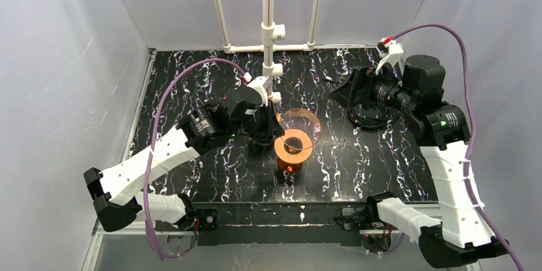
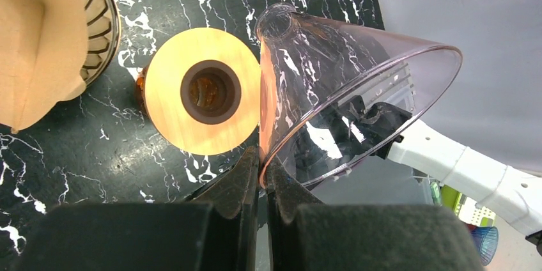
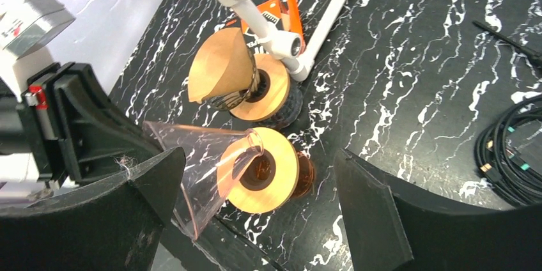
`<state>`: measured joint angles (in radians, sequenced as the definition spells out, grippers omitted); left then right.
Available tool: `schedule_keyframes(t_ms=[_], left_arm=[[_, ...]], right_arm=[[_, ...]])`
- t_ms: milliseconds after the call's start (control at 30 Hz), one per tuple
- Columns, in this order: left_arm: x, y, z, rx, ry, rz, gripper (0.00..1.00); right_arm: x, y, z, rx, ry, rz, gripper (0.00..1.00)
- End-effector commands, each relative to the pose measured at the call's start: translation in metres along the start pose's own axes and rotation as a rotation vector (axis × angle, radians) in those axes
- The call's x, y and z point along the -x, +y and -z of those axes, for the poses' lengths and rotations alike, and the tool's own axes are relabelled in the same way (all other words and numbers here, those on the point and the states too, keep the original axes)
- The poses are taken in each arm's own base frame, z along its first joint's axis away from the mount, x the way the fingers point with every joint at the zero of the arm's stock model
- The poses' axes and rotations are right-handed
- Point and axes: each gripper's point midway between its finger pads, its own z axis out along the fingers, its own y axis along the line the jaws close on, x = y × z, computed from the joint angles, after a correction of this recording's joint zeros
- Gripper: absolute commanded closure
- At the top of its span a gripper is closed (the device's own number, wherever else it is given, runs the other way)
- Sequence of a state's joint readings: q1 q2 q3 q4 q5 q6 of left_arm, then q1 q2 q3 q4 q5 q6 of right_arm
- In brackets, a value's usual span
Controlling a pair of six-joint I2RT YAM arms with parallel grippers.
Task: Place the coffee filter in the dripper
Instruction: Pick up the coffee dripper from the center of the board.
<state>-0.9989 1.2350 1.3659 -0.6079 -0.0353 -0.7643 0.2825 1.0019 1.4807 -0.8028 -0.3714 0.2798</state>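
The dripper [image 2: 345, 85] is a clear plastic cone, tipped on its side, and my left gripper [image 2: 263, 165] is shut on its rim. Its narrow end lies over the edge of a round wooden stand [image 2: 172, 114] with a dark hole, which sits on an amber glass [image 3: 307, 178]. The brown paper coffee filter [image 3: 220, 69] rests in a wire holder [image 2: 102, 22] on a second wooden stand [image 3: 276, 95] just beyond. My right gripper [image 3: 255, 201] hovers open to the right of the dripper [image 3: 198, 169] and the stand and behind them, holding nothing. In the top view the left gripper [image 1: 267, 127] holds the dripper [image 1: 301, 119].
A white pipe frame [image 1: 270, 34] rises at the back centre. Coiled black cables [image 3: 511, 149] lie to the right, under the right arm [image 1: 415, 92]. An orange object [image 3: 281, 12] sits behind the filter's stand. Grey walls enclose the black marbled table [image 1: 192, 92].
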Motion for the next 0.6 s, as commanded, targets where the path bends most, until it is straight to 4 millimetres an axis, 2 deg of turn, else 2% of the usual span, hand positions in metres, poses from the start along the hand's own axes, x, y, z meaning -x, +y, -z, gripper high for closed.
schedule_keyframes(t_ms=[0, 167, 367, 567], left_arm=[[0.004, 0.001, 0.006, -0.013, 0.018, 0.031, 1.00], [0.003, 0.001, -0.004, -0.019, 0.060, 0.048, 1.00], [0.014, -0.007, -0.007, -0.045, 0.037, 0.052, 1.00], [0.019, -0.014, -0.010, -0.063, 0.041, 0.053, 1.00]], right_arm=[[0.004, 0.018, -0.001, 0.115, -0.010, 0.053, 0.06], [-0.012, 0.021, -0.007, 0.161, 0.039, 0.054, 0.07], [-0.040, 0.015, -0.023, 0.171, 0.130, 0.029, 0.09], [-0.063, 0.018, -0.039, 0.169, 0.194, 0.037, 0.09]])
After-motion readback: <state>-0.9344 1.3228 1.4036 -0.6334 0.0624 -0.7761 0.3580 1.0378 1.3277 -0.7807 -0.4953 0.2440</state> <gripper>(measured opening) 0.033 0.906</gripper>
